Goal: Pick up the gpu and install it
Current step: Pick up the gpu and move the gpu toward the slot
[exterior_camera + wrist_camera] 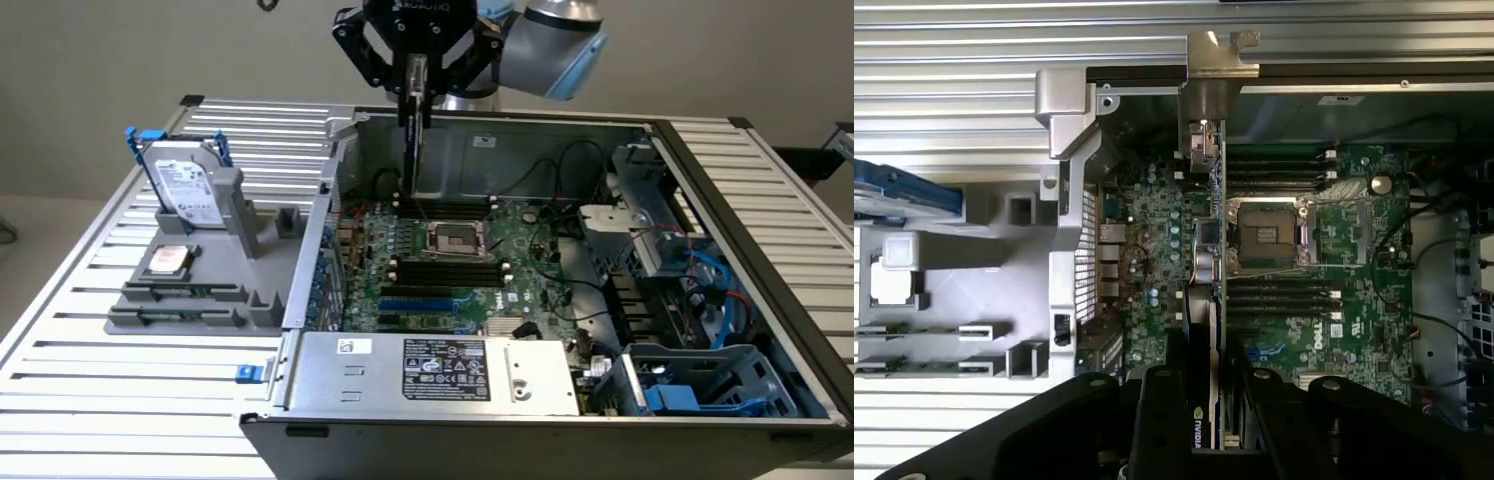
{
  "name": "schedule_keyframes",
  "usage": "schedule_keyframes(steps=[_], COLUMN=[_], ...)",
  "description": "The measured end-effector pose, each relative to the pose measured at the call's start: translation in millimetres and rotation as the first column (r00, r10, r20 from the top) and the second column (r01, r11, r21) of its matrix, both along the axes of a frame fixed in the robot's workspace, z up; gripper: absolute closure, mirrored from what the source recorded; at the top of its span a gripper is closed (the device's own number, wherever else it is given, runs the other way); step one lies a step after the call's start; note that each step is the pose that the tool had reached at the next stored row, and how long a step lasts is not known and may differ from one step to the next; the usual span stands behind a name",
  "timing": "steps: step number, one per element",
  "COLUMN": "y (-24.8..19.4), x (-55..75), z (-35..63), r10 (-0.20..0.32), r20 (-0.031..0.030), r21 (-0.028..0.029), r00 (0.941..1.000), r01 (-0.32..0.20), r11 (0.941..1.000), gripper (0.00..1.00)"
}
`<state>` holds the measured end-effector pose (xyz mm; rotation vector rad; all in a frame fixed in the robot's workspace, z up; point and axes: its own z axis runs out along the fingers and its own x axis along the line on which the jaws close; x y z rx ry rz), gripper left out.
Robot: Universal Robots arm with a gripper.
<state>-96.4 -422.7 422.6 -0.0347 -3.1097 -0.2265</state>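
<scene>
Gripper point(424, 78) pinching gpu point(416, 150) by its upper edge, fingers point(1159, 405) pressed on both faces. Card hangs straight down below gripper, edge-on, above open computer case point(747, 300). Silver bracket end point(1216, 60) lies close to case wall. Card's lower edge is well above motherboard point(534, 250), just beside processor socket point(454, 238); not touching. Hard drive point(180, 185) upright in grey holder point(200, 300), well apart from gripper, outside case, on the exterior view's left.
</scene>
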Motion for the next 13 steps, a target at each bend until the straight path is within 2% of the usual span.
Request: schedule_keyframes(steps=[6, 9, 13], y=[0.1, 0.5, 0.5], x=[24.3, 26.9, 27.0], z=[-4.9, -9.8, -10.1], r10=[0.002, 0.016, 0.022], r20=[0.0000, 0.0011, 0.0011], r21=[-0.0013, -0.0032, -0.0041], r00=[1.0000, 0.9999, 0.9998], r01=[-0.002, -0.016, -0.022], r11=[1.0000, 0.9999, 0.9998], gripper=[0.74, 0.74, 0.74])
